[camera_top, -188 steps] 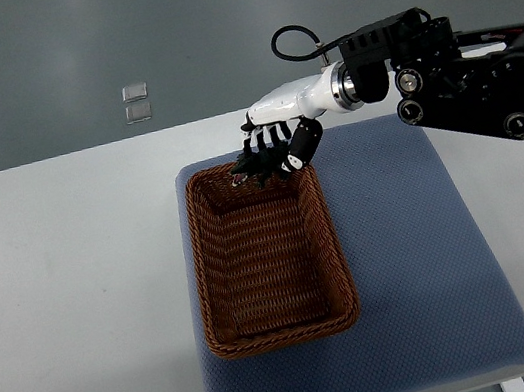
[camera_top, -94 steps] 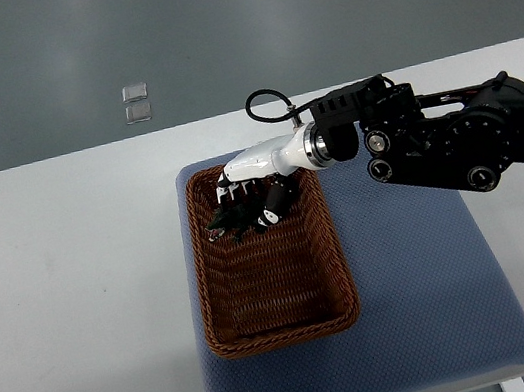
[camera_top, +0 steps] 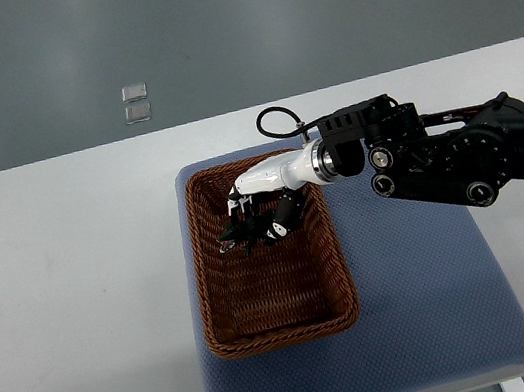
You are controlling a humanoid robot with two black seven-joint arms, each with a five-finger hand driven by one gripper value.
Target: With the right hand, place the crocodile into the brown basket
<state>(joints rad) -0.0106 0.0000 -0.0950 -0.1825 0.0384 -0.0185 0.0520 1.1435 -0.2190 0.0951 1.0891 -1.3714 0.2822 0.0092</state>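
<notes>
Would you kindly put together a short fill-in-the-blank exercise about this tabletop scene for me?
1. The right robot hand holds the crocodile inside a woven ____ basket.
2. The basket stands on a ____ mat.
3. The mat lies on a ____ table.
4. The working arm comes in from the picture's ____ edge.

Missing words: brown; blue; white; right.
</notes>
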